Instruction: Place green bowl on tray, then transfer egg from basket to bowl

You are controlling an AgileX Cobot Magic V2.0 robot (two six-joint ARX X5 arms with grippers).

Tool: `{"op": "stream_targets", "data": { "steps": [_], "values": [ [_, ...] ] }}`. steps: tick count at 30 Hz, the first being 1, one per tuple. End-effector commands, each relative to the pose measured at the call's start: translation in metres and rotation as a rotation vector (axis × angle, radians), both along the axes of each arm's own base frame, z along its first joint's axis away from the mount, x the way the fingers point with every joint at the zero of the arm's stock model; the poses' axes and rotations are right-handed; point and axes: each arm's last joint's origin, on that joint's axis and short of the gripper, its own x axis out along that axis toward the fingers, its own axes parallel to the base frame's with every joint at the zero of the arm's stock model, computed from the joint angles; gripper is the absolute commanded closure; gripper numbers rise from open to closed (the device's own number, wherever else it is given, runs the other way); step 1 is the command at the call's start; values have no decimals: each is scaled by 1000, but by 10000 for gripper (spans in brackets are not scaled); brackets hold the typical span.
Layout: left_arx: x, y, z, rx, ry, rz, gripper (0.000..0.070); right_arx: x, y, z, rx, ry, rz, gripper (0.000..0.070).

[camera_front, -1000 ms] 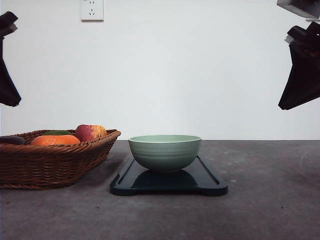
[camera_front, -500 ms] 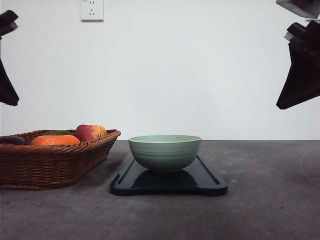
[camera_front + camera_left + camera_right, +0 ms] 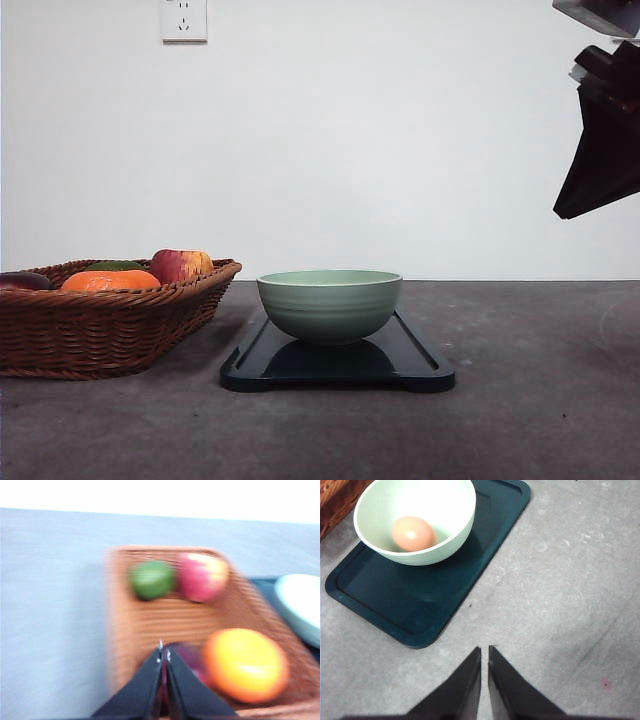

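The green bowl [image 3: 330,305] stands on the dark tray [image 3: 340,370] at the table's middle. In the right wrist view the brown egg [image 3: 412,533] lies inside the bowl [image 3: 445,525] on the tray [image 3: 395,600]. My right gripper [image 3: 484,650] is shut and empty, high above the bare table to the right of the tray; it hangs at the upper right [image 3: 566,208] in the front view. The left wrist view is blurred: my left gripper [image 3: 164,652] is shut and empty above the wicker basket [image 3: 125,630].
The basket [image 3: 100,330] sits left of the tray and holds an orange fruit [image 3: 245,665], a red apple [image 3: 200,575], a green fruit [image 3: 150,579] and a dark purple item [image 3: 185,655]. A wall socket [image 3: 183,18] is on the white wall.
My left arm has drawn away to the left and left the front view. The right arm has barely shifted. Bowl, tray and basket have not moved.
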Motion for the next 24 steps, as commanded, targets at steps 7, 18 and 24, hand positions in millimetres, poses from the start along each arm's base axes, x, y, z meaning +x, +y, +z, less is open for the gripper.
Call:
{"op": "stream_targets", "data": {
  "steps": [7,18,24],
  "values": [
    [-12,5,-27,-43,-59,87,700,2,2,2,2,-11,5,684],
    [-12,5,-38,-39,-45,87,700,2,2,2,2,-12,4,684],
    [-12,5,-38,-39,-45,88,700,2,2,2,2,-12,4,684]
  ]
}}
